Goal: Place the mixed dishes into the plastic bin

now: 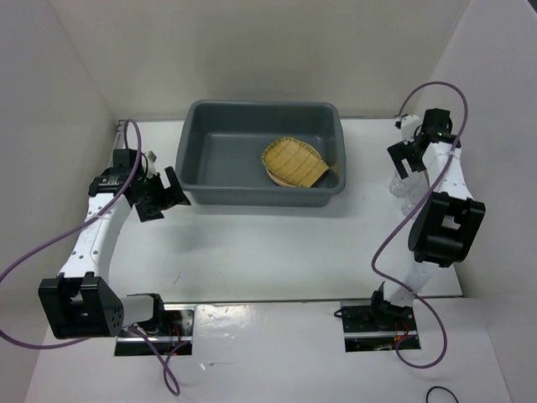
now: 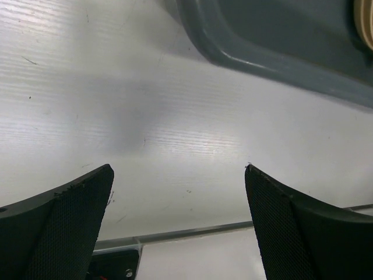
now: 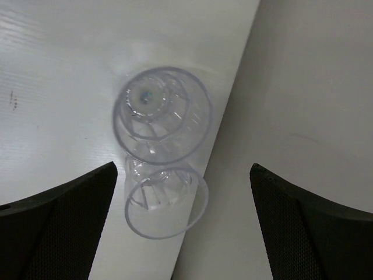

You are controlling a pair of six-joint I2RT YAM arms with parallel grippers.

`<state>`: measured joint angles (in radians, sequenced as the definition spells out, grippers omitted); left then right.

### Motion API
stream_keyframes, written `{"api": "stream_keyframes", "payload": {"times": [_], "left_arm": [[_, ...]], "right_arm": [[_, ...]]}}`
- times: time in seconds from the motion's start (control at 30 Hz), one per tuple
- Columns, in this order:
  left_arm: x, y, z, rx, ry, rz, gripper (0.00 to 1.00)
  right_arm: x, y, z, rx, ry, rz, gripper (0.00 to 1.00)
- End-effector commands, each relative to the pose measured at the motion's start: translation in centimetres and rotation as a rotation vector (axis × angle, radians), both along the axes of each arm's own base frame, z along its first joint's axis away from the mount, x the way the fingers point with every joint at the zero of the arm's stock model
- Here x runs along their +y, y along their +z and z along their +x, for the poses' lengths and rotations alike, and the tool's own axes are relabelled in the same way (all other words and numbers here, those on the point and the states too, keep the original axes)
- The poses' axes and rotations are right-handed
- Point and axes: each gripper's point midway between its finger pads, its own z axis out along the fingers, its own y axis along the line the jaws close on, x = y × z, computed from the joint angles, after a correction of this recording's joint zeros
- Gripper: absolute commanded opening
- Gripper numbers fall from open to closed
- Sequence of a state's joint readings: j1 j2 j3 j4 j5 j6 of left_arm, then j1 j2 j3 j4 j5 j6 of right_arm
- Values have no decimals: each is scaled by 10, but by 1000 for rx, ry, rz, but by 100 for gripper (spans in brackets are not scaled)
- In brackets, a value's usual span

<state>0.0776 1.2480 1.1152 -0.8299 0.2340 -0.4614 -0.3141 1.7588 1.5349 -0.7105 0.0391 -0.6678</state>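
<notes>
A large dark grey rectangular plastic bin (image 1: 220, 159) stands on the white bench (image 1: 277, 248). In the bin's right half lies the yellow ribbed fan-shaped tray (image 1: 294, 161), on top of a round tan-orange plate (image 1: 334, 171). The left tool (image 2: 178, 224), by the bin's near left corner, gapes wide and empty. The right tool (image 3: 182, 227), right of the bin, is spread wide and grips nothing, above two clear plastic cups (image 3: 162, 111).

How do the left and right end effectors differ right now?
The left end effector sits beside the plastic bin; the right end effector is by the side wall. Bare table lies under the left, two clear cups under the right. Both are open and empty.
</notes>
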Motion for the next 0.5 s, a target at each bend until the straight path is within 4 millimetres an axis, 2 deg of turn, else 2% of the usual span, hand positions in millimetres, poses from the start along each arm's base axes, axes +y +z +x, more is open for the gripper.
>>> {"api": "stream_keyframes", "payload": {"times": [0.0,0.03,0.07,0.2,0.3,0.4,0.47], "left_arm": [[-4,5,-6,-36,-40,-12,100],[-4,3,-9,-36,-40,-12,100],[-4,3,-9,-36,-40,-12,100],[-4,4,-21,-21,-48,-9,100],[-3,3,-31,-7,-50,6,100],[-3,8,-35,-21,-50,7,100],[-3,9,-38,-23,-50,7,100]], "right_arm": [[28,12,13,-13,216,-99,99],[41,6,12,9,267,-124,99],[46,2,12,15,274,-137,99],[55,-21,22,67,295,-139,99],[53,-42,27,101,274,-124,99],[48,-53,32,113,261,-140,99],[44,-54,36,106,248,-161,99]]}}
